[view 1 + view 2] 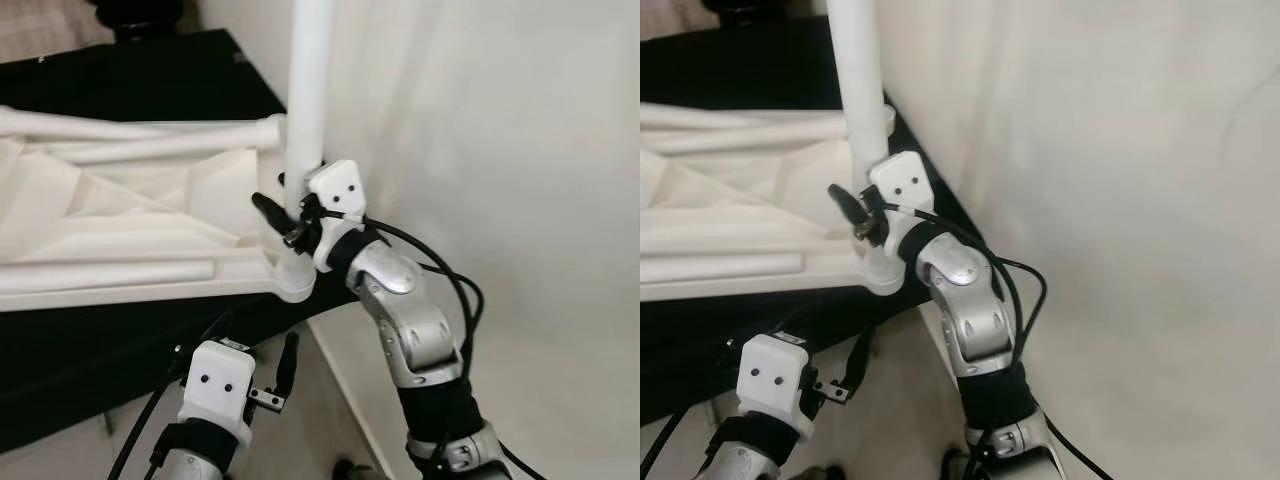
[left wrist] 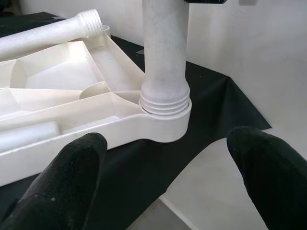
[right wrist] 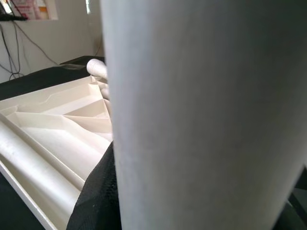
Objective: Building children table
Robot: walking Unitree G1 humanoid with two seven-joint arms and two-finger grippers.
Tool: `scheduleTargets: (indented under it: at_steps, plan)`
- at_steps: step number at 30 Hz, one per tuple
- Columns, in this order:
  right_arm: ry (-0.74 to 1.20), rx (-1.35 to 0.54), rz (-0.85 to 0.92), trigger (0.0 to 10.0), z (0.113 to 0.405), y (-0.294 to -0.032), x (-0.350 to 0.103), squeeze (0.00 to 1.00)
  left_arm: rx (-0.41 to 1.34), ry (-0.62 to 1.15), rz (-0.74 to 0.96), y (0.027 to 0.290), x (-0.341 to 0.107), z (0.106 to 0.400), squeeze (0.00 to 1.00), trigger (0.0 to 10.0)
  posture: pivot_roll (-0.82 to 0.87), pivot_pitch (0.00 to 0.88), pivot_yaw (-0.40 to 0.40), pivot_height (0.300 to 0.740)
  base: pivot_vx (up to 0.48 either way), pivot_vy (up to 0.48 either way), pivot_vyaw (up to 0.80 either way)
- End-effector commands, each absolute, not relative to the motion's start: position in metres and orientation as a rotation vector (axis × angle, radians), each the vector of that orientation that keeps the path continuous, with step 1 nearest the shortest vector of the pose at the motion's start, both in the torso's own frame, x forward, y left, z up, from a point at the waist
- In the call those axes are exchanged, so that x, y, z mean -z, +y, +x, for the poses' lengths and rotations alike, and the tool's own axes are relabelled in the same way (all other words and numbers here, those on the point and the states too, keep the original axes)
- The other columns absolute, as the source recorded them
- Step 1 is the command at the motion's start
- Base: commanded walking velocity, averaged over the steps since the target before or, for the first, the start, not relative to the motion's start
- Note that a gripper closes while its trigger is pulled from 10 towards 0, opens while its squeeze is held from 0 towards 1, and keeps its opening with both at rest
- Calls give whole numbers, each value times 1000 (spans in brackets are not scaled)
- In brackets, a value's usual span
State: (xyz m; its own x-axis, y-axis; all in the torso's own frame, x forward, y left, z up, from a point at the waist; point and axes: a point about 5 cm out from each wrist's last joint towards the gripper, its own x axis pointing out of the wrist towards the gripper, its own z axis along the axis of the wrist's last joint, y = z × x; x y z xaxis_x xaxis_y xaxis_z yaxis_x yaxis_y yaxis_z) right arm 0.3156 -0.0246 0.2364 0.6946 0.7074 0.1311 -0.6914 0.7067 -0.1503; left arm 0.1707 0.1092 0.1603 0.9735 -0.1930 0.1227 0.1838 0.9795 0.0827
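The right end effector (image 1: 296,222) is clamped around the upright white table leg (image 1: 308,90), just above the corner socket (image 2: 165,125) of the upside-down tabletop (image 1: 110,225). Threads show above the socket, so I'd keep the leg vertical and turn steadily. The left end effector (image 1: 258,362) waits wide open below the socket.

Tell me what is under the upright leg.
The leg stands in the corner socket of the upturned tabletop, threads showing at the rim. The right gripper grips it. The black cloth lies below; the socket's inside is covered.
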Motion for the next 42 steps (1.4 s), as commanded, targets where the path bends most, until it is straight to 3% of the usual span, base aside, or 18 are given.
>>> scheduleTargets:
  at_steps: [1,3,4,6,7,10,13,14,25,26,27,28,38,40,41,42]
  plan:
    - [28,-848,-75,10000,313,-4,-203,0,187,-106,63,109,-155,170,0,10000,-46,245,-83,740,0,0,0]
    - [22,-857,-59,10000,311,-4,-207,0,185,-106,64,109,-155,169,0,10000,-44,245,-82,740,0,0,0]
    - [-5,-942,-37,10000,310,-1,-215,1000,185,-105,65,109,-155,169,0,10000,-39,245,-81,740,0,0,0]
    - [-40,-1160,-44,10000,308,2,-227,1000,187,-103,64,109,-155,169,0,10000,-36,248,-79,740,0,0,0]
    - [-40,-1160,-44,10000,308,2,-227,1000,187,-103,64,109,-155,169,0,10000,-36,248,-79,740,0,0,0]
    - [-117,-1408,-156,10000,315,-7,-241,1000,190,-101,63,108,-155,167,0,10000,-21,256,-78,740,0,0,0]
    - [-143,-1477,-187,10000,318,-11,-246,1000,191,-100,63,107,-156,166,0,10000,-20,259,-77,740,0,0,0]
    - [-146,-1539,-207,10000,323,-14,-251,0,192,-99,62,107,-156,165,0,10000,-12,267,-78,740,0,0,0]
    - [-100,-1777,-192,10000,340,-27,-275,0,194,-88,60,106,-157,159,0,10000,10,284,-83,740,0,0,0]
    - [-83,-1807,-168,1804,341,-27,-278,0,194,-87,61,106,-157,159,0,10000,11,289,-85,740,0,0,0]
    - [-83,-1807,-168,1804,341,-27,-278,0,194,-87,61,106,-157,159,0,10000,11,289,-85,740,0,0,0]
    - [-72,-1835,-163,0,341,-28,-279,0,194,-85,60,106,-157,158,0,10000,11,290,-85,740,0,0,0]
    - [-101,-1814,-180,0,348,-35,-278,0,196,-82,58,106,-156,160,0,10000,-2,284,-80,740,0,0,0]
    - [-137,-1592,-177,0,359,-42,-278,0,196,-82,57,106,-156,160,0,10000,-11,281,-83,740,0,0,0]
    - [-137,-1592,-177,0,359,-42,-278,0,196,-82,57,106,-156,160,0,10000,-11,281,-83,740,0,0,0]
    - [-156,-1422,-139,0,363,-46,-274,0,195,-83,56,106,-156,161,0,10000,-20,281,-87,740,0,0,0]
